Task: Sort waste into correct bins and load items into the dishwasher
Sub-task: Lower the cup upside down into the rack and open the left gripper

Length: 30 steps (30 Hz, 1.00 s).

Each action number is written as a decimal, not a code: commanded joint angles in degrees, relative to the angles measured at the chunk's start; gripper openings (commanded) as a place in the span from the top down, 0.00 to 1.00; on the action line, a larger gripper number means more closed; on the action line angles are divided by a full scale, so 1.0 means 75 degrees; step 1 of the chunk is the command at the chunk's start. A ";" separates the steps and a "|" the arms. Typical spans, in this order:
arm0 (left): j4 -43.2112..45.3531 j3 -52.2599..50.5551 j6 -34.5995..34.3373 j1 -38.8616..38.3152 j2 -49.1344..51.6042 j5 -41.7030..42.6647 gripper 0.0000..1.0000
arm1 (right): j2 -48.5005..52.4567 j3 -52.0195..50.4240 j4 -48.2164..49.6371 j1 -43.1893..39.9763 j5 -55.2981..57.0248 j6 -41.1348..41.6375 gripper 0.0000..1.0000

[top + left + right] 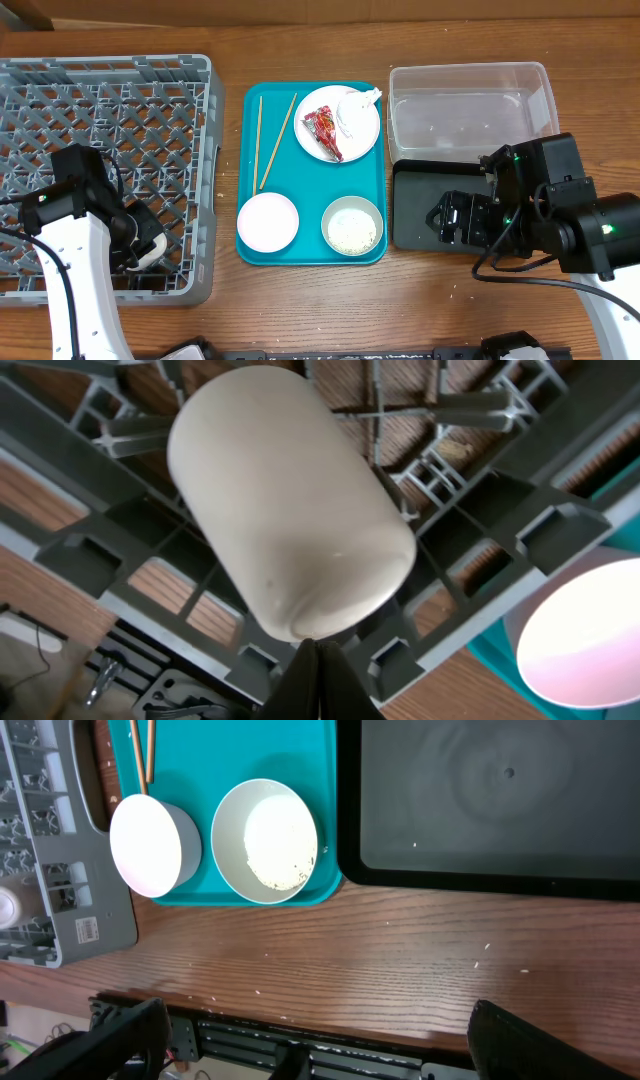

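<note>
A small white cup (290, 500) lies on its side on the lattice floor of the grey dishwasher rack (100, 120). My left gripper (318, 660) is shut just short of the cup, with nothing between its fingers. My right gripper (445, 218) hangs wide open over the black tray bin (415, 185), holding nothing. On the teal tray (250, 170) sit a pale plate (340, 148) with a red wrapper (324, 133) and a white napkin (355, 110), two chopsticks (275, 140), a pinkish bowl (267, 221) and a grey-green bowl (353, 226) with rice in it.
The clear tub (470, 100) stands behind the black tray at the right. Loose rice grains (480, 955) dot the wooden table near its front edge. My left arm (75, 250) reaches over the rack's near right corner.
</note>
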 commanded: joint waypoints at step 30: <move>0.0414 0.0009 -0.0096 -0.0169 0.0000 -0.0557 0.94 | -0.0050 0.0061 0.0009 0.0035 0.0283 -0.0052 0.00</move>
